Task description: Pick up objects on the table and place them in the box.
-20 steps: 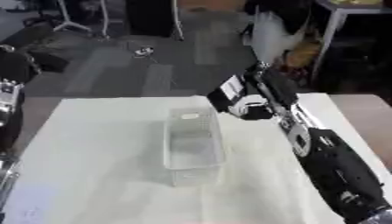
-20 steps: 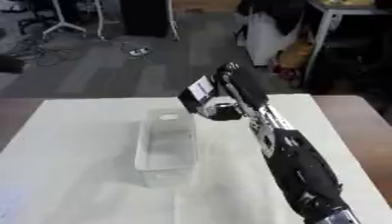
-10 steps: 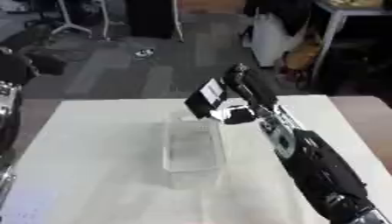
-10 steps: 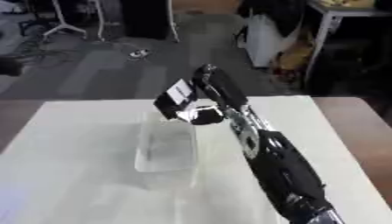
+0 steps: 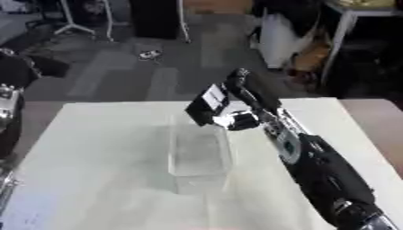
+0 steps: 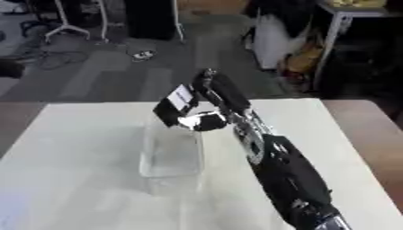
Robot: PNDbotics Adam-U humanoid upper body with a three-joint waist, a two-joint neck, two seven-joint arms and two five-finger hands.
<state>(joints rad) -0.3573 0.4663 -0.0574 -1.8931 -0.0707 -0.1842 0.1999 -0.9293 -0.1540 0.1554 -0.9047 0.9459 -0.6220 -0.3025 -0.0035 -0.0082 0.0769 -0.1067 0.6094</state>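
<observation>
Overhead, the right hand (image 5: pixel 240 96) grips a black-and-white object (image 5: pixel 206 104) above the clear box (image 5: pixel 198 155) — white table (image 5: pixel 94 179) around it.

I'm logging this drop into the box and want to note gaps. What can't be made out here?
- Held object: dark with a white label; blur hides what it is.
- Right hand fingers: the object and blur hide their grip.
- Left arm: cut off by the left eye view's edge; hand unseen.
- Clear box: any contents unreadable.

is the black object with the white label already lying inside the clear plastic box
No, the black object with the white label is held in the right hand above the clear plastic box.
</observation>
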